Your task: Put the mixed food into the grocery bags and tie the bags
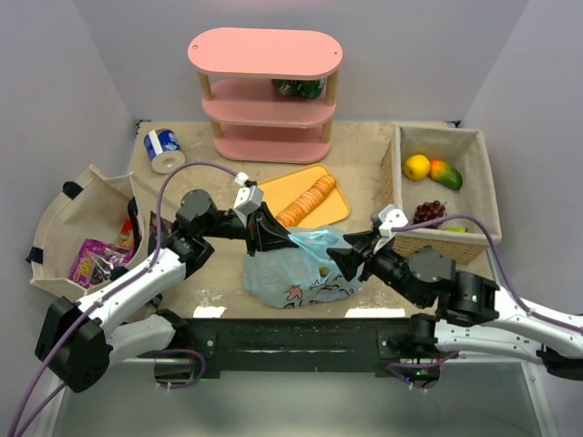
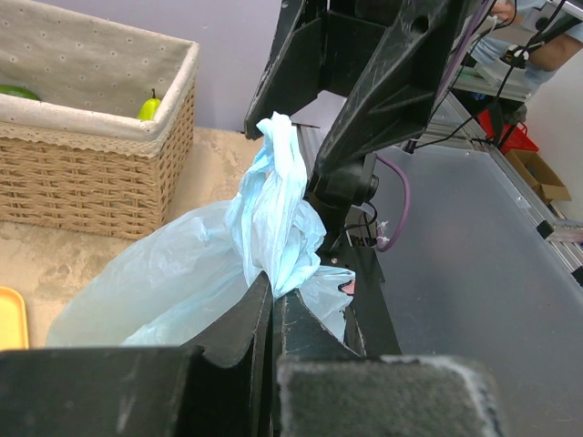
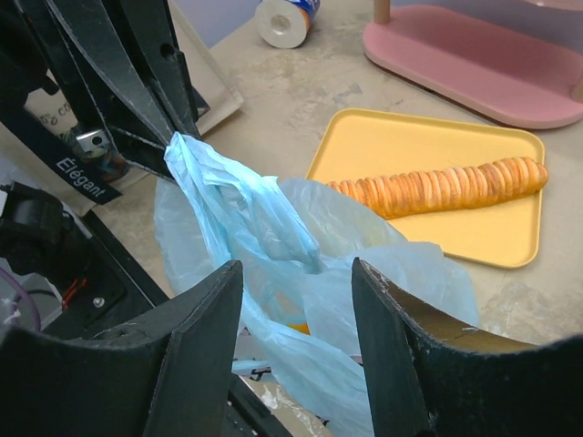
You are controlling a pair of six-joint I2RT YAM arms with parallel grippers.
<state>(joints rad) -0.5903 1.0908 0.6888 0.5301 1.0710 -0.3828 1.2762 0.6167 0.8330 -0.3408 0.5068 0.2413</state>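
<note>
Beige bench [image 1: 364, 164] under the pink shelf [image 1: 264, 55] is carrying your thin translucent light-blue plastic grocery bag [image 1: 291, 278] near its front edge, just beside the yellow tray [image 1: 339, 211]. Your left pincer [image 2: 271, 291] is clamping the bag's bunched handle, fingers pressed together. Your right pincer [image 3: 296, 273] is gaping wide, crinkled plastic lying between its fingers; whether it is touching them, you cannot tell.

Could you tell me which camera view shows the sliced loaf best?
The right wrist view: the sliced loaf lies large and clear on its yellow tray. The top external view shows it small; the left wrist view misses it.
</note>
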